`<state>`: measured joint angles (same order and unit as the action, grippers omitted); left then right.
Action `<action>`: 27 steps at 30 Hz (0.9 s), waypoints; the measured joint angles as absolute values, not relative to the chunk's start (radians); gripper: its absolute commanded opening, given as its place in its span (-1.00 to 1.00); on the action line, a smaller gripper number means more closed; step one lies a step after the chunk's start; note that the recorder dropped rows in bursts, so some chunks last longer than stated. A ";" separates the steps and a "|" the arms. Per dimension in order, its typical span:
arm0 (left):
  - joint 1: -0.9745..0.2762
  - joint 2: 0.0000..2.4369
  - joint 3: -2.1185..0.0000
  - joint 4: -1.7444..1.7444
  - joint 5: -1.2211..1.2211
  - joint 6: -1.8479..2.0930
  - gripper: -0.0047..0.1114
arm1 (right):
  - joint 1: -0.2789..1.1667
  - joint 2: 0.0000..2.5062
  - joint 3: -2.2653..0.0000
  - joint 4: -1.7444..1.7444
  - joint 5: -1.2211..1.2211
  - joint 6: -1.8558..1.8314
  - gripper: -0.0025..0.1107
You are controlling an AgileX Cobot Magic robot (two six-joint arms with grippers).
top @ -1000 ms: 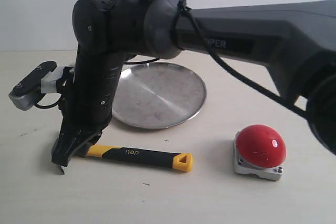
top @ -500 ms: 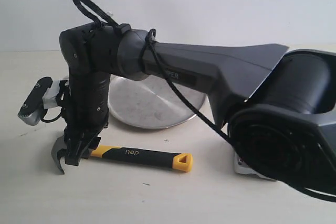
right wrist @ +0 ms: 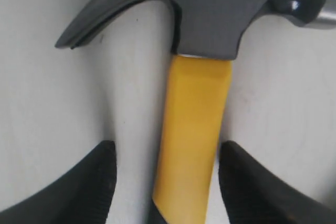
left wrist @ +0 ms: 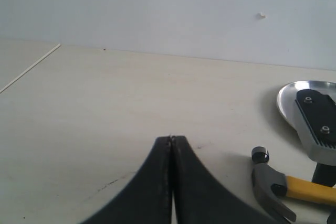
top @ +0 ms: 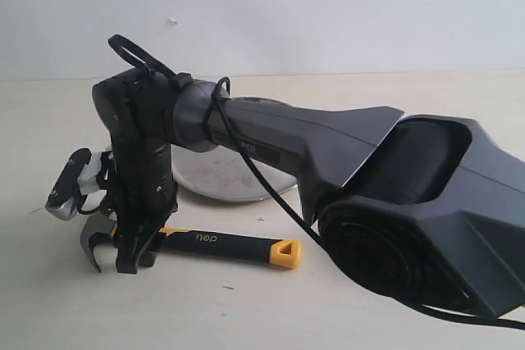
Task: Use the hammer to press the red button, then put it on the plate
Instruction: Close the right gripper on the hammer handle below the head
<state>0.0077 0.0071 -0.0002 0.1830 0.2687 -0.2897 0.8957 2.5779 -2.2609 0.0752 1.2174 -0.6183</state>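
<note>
Exterior view. Right gripper (top: 135,261): points straight down, jaws spread astride the hammer (top: 217,241) just behind its head; nothing grasped. Hammer: flat on the table (top: 66,317), just in front of the plate (top: 205,182), well outside it. Button: hidden behind the arm.

Left wrist view. Left gripper (left wrist: 171,141): clenched, empty, well above bare table, apart from the hammer. No likely interference.

Right wrist view. Yellow neck lies between the two pads, a gap on either side, much narrower on one.

Hazards, judged:
- Uneven closing: one pad probably meets the neck first and could turn the hammer on the table.
- Grip close to the head: the long handle hangs free, so the hammer may swing or tilt in the pads when lifted.
- Smooth yellow section: slip under the pressing load is possible.
- Pads too low: they may scrape the table as they close.
</note>
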 measured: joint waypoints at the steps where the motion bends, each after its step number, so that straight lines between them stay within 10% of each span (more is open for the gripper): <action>1: 0.008 0.007 0.000 0.183 0.269 -0.290 -0.92 | 0.896 2.582 -2.261 0.075 1.217 -0.618 0.05; 14: 0.008 0.007 0.000 0.183 0.269 -0.290 -0.92 | 0.898 2.589 -2.269 0.036 1.203 -0.618 -0.10; 24: 0.008 0.007 0.000 0.183 0.269 -0.290 -0.92 | 0.898 2.589 -2.271 0.000 1.214 -0.619 -0.96; 27: 0.008 0.007 0.000 0.183 0.269 -0.290 -0.92 | 0.898 2.589 -2.271 0.000 1.214 -0.619 -0.96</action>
